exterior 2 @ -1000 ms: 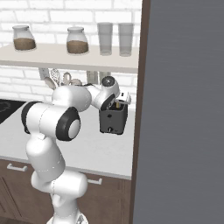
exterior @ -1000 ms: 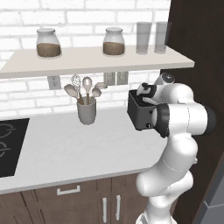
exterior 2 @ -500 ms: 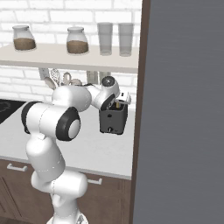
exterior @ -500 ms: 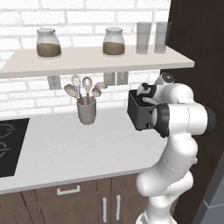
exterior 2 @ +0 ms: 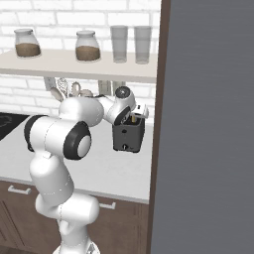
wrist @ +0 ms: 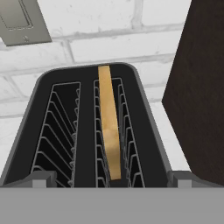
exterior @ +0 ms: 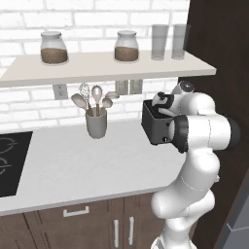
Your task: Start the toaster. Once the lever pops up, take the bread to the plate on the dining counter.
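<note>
The black toaster point(exterior: 154, 127) point(exterior 2: 128, 136) stands on the pale kitchen counter against the dark tall cabinet. My gripper point(exterior: 163, 104) point(exterior 2: 130, 115) hangs just over its top, pointing down. The hand view looks straight into the toaster's point(wrist: 87, 131) two slots. A tan slice of bread point(wrist: 109, 127) stands on edge in the right-hand slot, and the left-hand slot holds nothing. My gripper point(wrist: 111, 181) is open, one fingertip point(wrist: 41, 179) at each side of the toaster's near end, gripping nothing. The plate and the dining counter are out of view.
A grey utensil cup point(exterior: 96, 124) stands left of the toaster. A shelf point(exterior: 97, 65) with jars and glasses hangs close above. The dark cabinet side point(exterior: 219, 58) point(wrist: 201, 87) rises right beside the toaster. A black cooktop point(exterior: 9, 160) lies far left.
</note>
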